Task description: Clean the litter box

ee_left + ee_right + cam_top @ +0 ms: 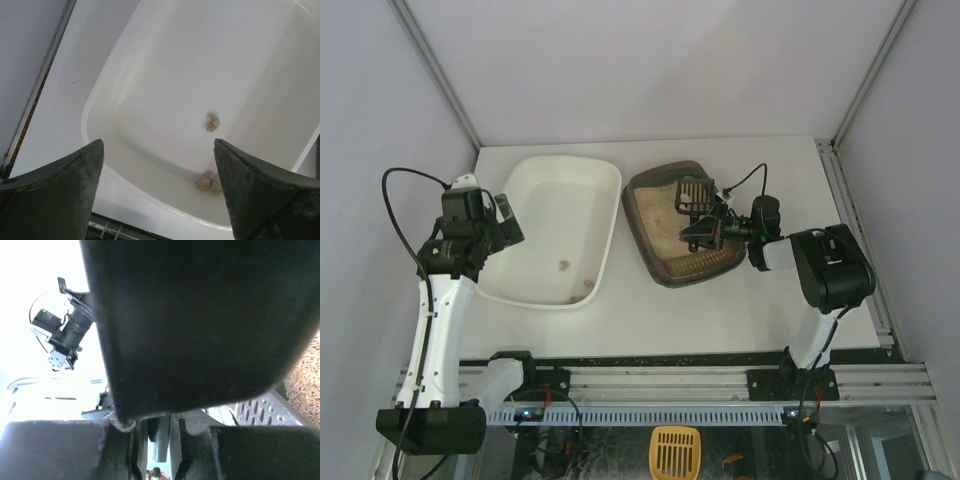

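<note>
Right tool (703, 232) grips scoop (692, 195) above litter box (680, 278).

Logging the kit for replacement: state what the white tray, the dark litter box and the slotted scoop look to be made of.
The white tray is likely moulded plastic: it is glossy, with soft highlights and rounded walls. The litter box also seems to be plastic: dark grey-brown and duller, with a thick rounded rim. The slotted scoop is probably rigid dark plastic, matte, with cut slots, but it is too small to be sure.
</note>
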`<state>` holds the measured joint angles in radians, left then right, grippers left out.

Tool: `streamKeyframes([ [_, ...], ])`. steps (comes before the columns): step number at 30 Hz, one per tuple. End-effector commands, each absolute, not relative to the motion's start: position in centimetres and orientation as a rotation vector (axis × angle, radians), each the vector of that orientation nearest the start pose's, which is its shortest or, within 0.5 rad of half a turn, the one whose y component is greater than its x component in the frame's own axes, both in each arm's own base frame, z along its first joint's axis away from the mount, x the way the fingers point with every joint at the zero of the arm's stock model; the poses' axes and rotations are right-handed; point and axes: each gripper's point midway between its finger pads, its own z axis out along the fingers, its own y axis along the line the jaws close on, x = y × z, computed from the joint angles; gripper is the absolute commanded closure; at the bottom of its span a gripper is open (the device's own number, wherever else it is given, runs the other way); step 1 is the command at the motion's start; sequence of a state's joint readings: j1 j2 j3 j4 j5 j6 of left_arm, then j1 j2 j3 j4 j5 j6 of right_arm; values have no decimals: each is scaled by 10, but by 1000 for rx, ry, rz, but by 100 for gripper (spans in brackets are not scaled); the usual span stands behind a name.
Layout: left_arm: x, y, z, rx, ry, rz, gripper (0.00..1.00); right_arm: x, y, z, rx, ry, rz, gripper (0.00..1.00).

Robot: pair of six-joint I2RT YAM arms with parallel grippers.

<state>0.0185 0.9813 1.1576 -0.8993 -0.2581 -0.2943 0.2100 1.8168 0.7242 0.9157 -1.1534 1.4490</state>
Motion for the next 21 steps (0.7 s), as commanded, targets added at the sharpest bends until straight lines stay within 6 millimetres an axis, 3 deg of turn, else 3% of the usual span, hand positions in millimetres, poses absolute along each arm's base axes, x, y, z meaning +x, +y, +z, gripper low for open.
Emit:
streamKeyframes([
  [1, 265, 38, 250, -457, 2183, 150, 5, 301, 261, 182, 126, 2112, 2117, 100],
  [7, 265, 39, 248, -473, 2187, 156, 5, 309, 266, 198, 36, 2114, 2053, 100],
  [11, 267, 50, 268, -405, 2145, 241, 11, 305, 285, 198, -94, 2251, 1873, 100],
  [14, 269, 54, 285, -358, 2125, 265, 14, 290, 305, 200, -224, 2342, 1747, 100],
  [16, 274, 43, 289, -224, 2154, 223, 26, 279, 318, 205, -292, 2353, 1739, 100],
  [18, 277, 40, 287, -171, 2196, 216, 29, 271, 330, 207, -336, 2364, 1719, 100],
  [21, 280, 52, 279, -206, 2270, 244, 28, 258, 350, 197, -425, 2441, 1612, 100],
])
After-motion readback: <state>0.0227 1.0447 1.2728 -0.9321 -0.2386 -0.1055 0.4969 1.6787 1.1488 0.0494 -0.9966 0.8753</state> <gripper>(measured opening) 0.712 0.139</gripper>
